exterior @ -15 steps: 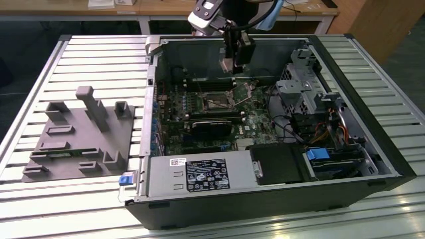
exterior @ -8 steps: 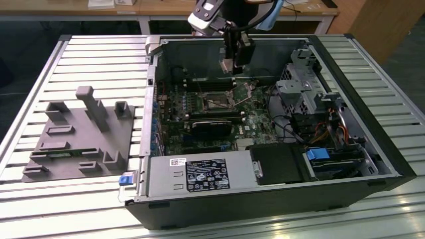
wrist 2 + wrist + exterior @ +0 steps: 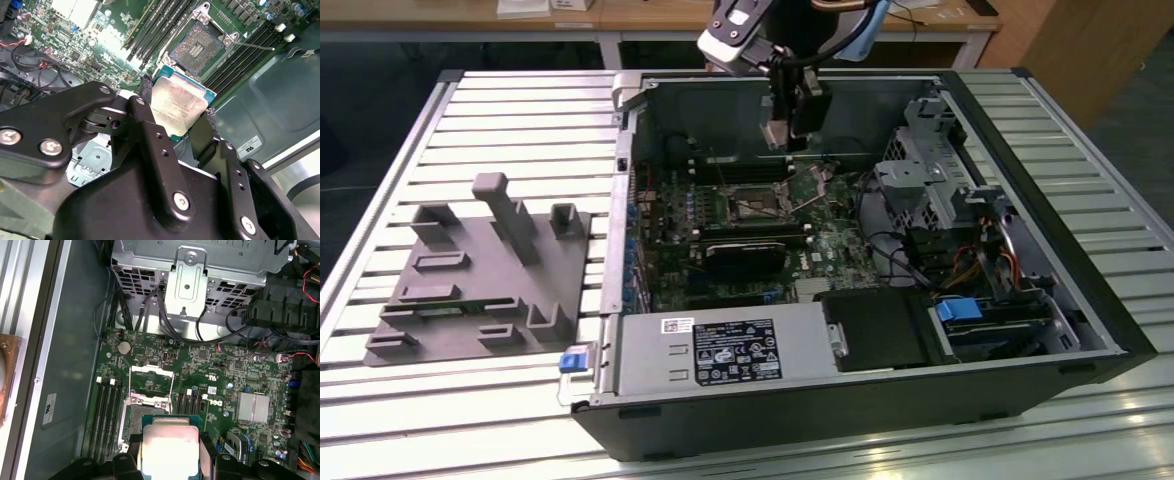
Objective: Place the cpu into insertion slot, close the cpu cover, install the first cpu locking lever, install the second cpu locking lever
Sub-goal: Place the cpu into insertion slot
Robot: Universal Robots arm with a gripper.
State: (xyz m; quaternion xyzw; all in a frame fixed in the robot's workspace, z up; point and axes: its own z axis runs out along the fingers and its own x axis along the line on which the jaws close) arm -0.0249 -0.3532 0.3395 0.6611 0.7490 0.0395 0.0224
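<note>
Gripper (image 3: 781,135) clamped on the cpu (image 3: 177,107) by two opposite edges, holding it in the air inside the computer case (image 3: 854,425), above the motherboard (image 3: 210,365), near but apart from the insertion slot (image 3: 196,48), dark centre showing.

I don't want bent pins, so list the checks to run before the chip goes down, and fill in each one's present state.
1. Grip: the end effector is shut on the flat square silver-topped cpu, pinching two opposite edges: ok.
2. The square silver-rimmed insertion slot is uncovered, with its dark centre exposed: ok.
3. The thin silver locking lever is swung out away from the slot: ok.
4. Cpu seated: not ok. It is held apart from the slot, above the green motherboard.
5. Cpu corners matched to the slot: cannot tell.
</note>
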